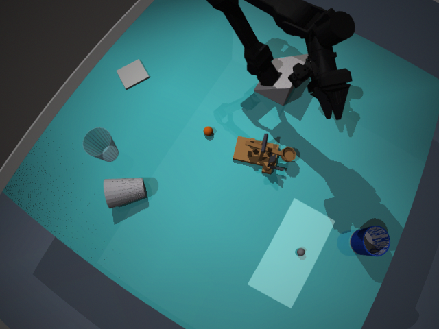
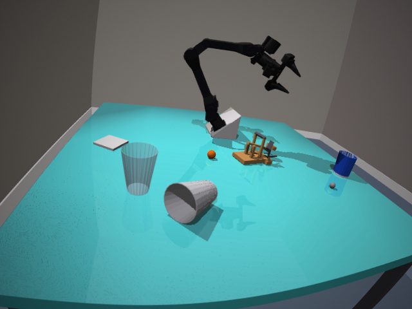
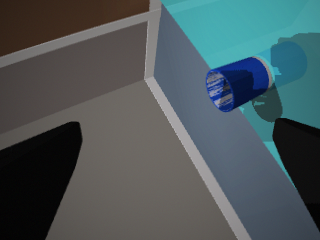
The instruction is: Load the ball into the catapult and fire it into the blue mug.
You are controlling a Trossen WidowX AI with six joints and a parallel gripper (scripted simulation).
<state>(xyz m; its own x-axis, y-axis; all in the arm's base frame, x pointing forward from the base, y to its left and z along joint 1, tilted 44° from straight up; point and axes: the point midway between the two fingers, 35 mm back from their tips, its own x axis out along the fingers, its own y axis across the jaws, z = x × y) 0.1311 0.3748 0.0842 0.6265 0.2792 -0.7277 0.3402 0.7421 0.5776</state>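
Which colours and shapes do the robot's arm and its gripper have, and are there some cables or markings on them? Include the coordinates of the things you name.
The arm (image 1: 238, 26) (image 2: 201, 80) is black, with slim links and rounded, thicker joints. The gripper (image 1: 333, 118) (image 2: 294, 84) (image 3: 177, 129) is also black, with two wedge-shaped fingers that narrow towards the tips. I see no cables or markings on either, though small dark details are hard to tell.
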